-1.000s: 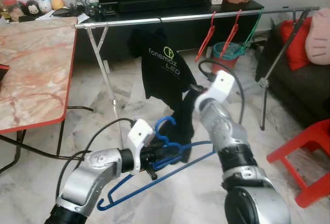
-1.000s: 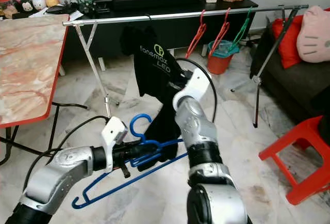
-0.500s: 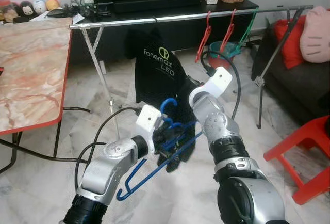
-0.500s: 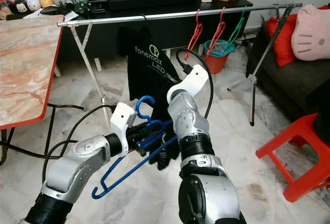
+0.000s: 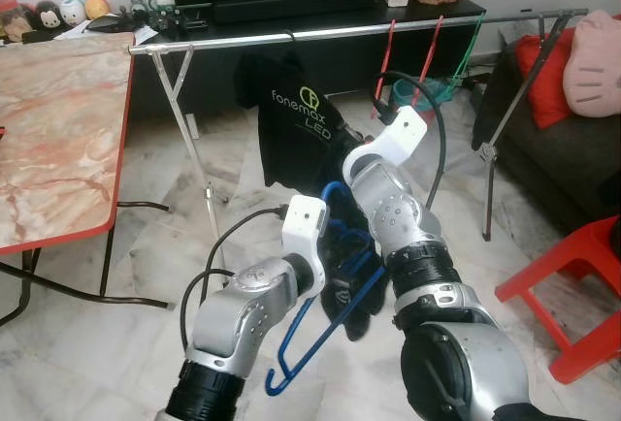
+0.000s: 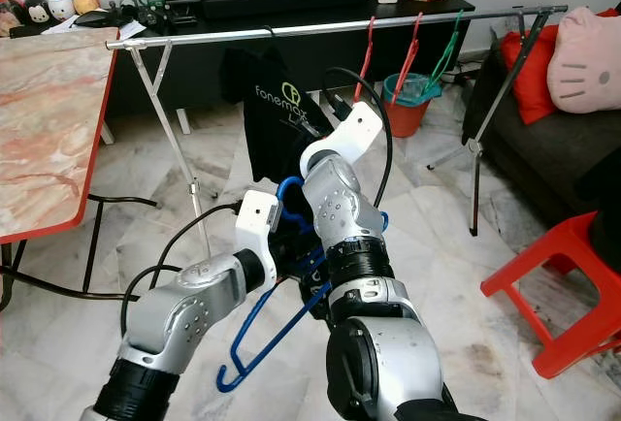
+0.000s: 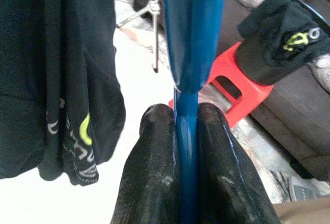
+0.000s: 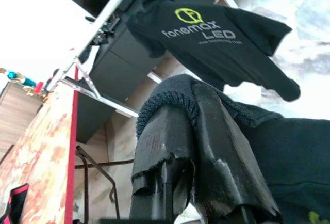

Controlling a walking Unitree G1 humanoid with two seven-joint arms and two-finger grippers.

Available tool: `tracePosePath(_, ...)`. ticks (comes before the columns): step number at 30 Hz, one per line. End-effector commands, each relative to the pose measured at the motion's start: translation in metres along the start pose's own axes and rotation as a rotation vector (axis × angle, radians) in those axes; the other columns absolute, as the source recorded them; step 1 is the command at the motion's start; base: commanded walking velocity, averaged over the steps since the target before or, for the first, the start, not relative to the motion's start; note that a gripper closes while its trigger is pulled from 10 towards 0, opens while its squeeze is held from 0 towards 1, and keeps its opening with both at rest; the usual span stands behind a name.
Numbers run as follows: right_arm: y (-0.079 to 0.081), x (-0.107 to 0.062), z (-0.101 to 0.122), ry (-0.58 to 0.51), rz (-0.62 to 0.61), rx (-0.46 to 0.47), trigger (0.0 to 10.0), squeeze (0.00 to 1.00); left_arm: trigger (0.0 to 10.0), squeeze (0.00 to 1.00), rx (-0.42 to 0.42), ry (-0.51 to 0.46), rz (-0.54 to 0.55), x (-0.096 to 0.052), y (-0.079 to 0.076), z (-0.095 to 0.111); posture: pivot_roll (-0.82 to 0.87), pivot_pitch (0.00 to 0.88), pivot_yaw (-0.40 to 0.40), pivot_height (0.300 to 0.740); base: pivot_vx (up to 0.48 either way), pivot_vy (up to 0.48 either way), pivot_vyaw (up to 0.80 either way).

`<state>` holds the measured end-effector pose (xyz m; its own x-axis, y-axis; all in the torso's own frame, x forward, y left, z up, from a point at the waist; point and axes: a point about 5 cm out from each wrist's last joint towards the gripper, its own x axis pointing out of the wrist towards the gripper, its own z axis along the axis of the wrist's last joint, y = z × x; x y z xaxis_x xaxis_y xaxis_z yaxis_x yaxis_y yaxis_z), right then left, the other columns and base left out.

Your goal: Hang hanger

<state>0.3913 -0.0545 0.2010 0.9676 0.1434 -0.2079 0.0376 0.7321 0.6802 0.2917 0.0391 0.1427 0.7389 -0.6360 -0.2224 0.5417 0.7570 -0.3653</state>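
Left eye view: a metal rail (image 5: 291, 37) on crossed legs carries a black shirt (image 5: 296, 115) with a yellow-green logo, plus red hangers (image 5: 388, 50) and a green one (image 5: 473, 38) further right. The teal bucket (image 5: 437, 91) behind the rail has contents too small to make out. The left arm bends up across the middle, its left gripper (image 5: 335, 264) holding a blue hanger (image 5: 315, 329) that tilts steeply, its hook up near the right arm. The right arm rises beside it, wrist by the shirt's hem, with dark cloth (image 5: 354, 309) hanging below.

Left wrist view: both fingers (image 7: 154, 172) clamp the blue hanger's bar.

Right wrist view: the right gripper (image 8: 191, 146) is closed, pinching black cloth draped over its fingers, the shirt behind.
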Motion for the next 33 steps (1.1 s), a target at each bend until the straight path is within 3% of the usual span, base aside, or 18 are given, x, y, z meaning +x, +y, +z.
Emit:
tracePosePath(1,0.057,-0.013,-0.035,0.085,0.156,0.056,10.0,0.0,10.0,0.0,-0.029,-0.011,0.045,0.004,0.003,0.005,0.01,0.0,-0.023,0.74,0.0,0.0,0.0)
tracePosePath(10,0.08,-0.027,-0.048,0.13,0.227,0.064,10.0,0.0,10.0,0.0,-0.113,-0.075,0.161,0.014,0.008,0.014,0.01,0.0,-0.027,0.74,0.0,0.0,0.0)
tracePosePath(16,0.074,-0.03,-0.051,0.136,0.215,0.059,10.0,0.0,10.0,0.0,-0.135,-0.113,0.257,0.013,0.02,0.015,0.01,0.0,-0.028,0.74,0.0,0.0,0.0)
tracePosePath(18,0.069,-0.033,-0.049,0.133,0.203,0.059,10.0,0.0,10.0,0.0,-0.097,-0.131,0.433,0.009,0.043,0.018,0.0,0.0,-0.027,0.74,0.0,0.0,0.0)
tracePosePath(19,0.069,-0.033,-0.049,0.133,0.203,0.059,10.0,0.0,10.0,0.0,-0.097,-0.131,0.433,0.009,0.043,0.018,0.0,0.0,-0.027,0.74,0.0,0.0,0.0)
tracePosePath(21,0.064,-0.034,-0.047,0.129,0.189,0.058,10.0,0.0,10.0,0.0,-0.006,-0.132,0.522,0.005,0.057,0.02,0.0,0.0,-0.024,0.74,0.0,0.0,0.0)
tracePosePath(24,0.06,-0.034,-0.045,0.122,0.174,0.056,10.0,0.0,10.0,0.0,0.01,-0.122,0.553,0.002,0.064,0.02,0.0,0.0,-0.024,0.74,0.0,0.0,0.0)
tracePosePath(26,0.054,-0.032,-0.041,0.111,0.155,0.051,10.0,0.0,10.0,0.0,0.12,-0.082,0.599,-0.004,0.074,0.018,0.0,0.0,-0.023,0.74,0.0,0.0,0.0)
tracePosePath(29,0.05,-0.031,-0.037,0.101,0.141,0.05,10.0,0.0,10.0,0.0,0.155,-0.067,0.623,-0.008,0.08,0.017,0.0,0.0,-0.023,0.74,0.0,0.0,0.0)
tracePosePath(33,0.042,-0.028,-0.03,0.07,0.119,0.017,10.0,0.0,10.0,0.0,0.23,-0.019,0.513,-0.012,0.077,0.014,0.01,0.0,-0.027,0.74,0.0,0.0,0.0)
